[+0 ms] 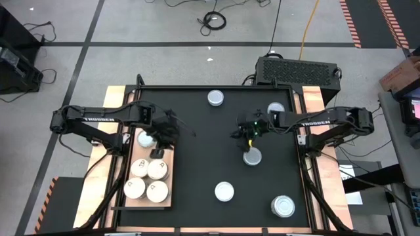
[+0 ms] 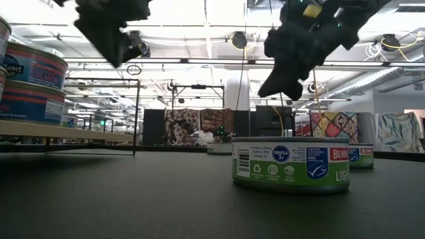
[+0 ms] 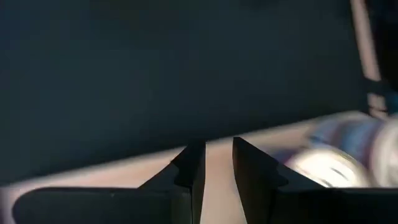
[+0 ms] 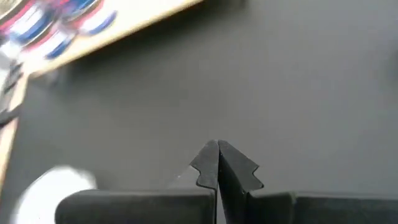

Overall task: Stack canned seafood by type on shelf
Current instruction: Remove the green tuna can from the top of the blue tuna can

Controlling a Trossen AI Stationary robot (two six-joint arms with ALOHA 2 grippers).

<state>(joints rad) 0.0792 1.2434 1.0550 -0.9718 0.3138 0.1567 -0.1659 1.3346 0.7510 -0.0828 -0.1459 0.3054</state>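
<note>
Green-labelled tin (image 2: 290,164) reading "OMEGA 3s", "MSC", "BUM", left pincer (image 3: 214,163) slightly spread, empty, right pincer (image 4: 218,163) pressed together

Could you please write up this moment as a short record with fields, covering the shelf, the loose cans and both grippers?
shelf: wooden board at the mat's left edge
cans on shelf: cream-topped cans stacked in a block, four tops showing, one silvery-topped can apart nearer the left gripper
loose cans on mat: five, scattered over the black mat
left gripper: over the shelf by the single can, slightly open, empty
right gripper: above the mat's middle, shut, empty
</note>
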